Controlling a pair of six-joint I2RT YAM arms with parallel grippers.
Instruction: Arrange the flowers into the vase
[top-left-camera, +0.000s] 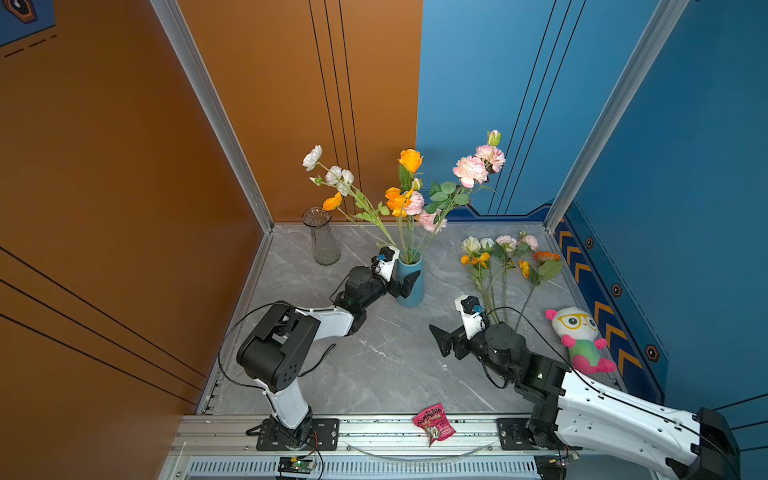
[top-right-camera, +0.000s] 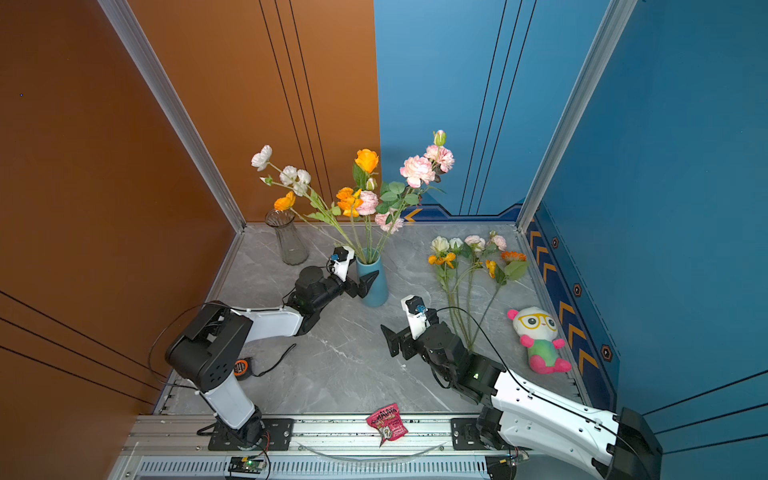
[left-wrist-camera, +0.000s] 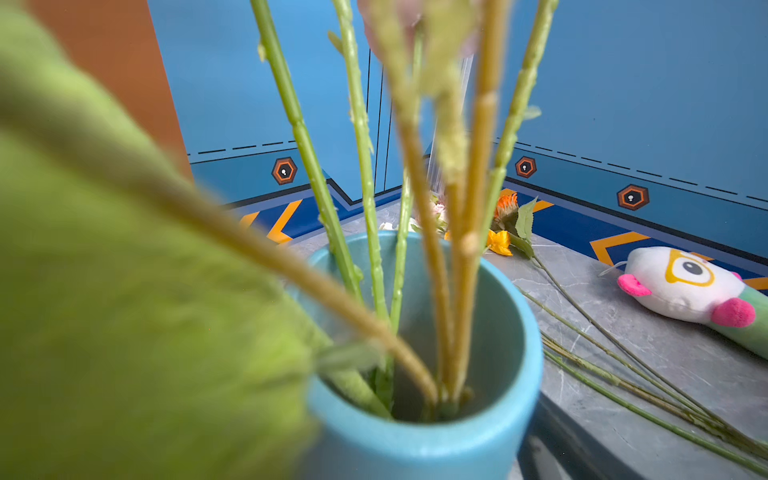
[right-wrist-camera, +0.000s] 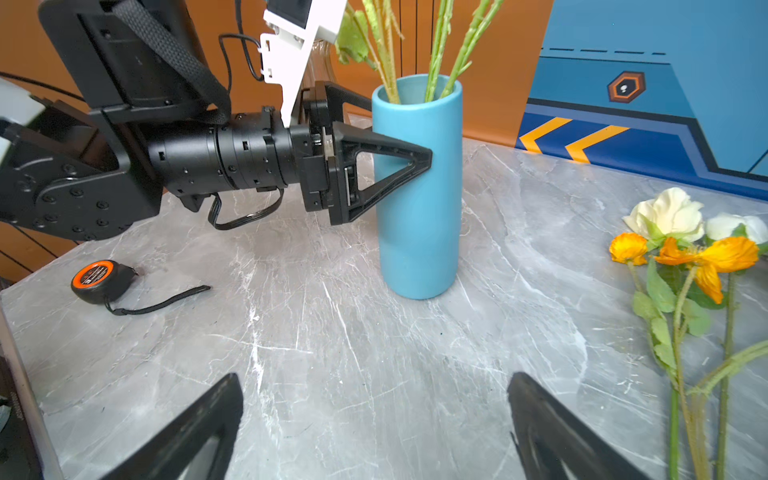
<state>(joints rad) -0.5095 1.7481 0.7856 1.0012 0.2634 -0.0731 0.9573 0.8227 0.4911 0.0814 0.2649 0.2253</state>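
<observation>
Flowers (top-left-camera: 410, 161) stand in the blue vase (right-wrist-camera: 419, 241) on the worktop (top-left-camera: 374, 374), while a loose bunch (top-left-camera: 482, 259) lies flat at the right. Left hand (right-wrist-camera: 415, 133) is spread wide astride the vase; whether it presses the sides cannot be told. Right hand (top-left-camera: 437, 340), jaws apart and empty, hovers near the bunch's stem ends. Next, it seems, that hand must turn to those stems and pinch one.

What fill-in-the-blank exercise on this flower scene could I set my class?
1. The standing flowers sit in the ____ vase.
2. The glass vase holds ____ flowers.
3. The plush toy wears yellow ____.
4. The right gripper grasps nothing; its jaws are ____.

Missing words: blue; no; glasses; open.
</observation>
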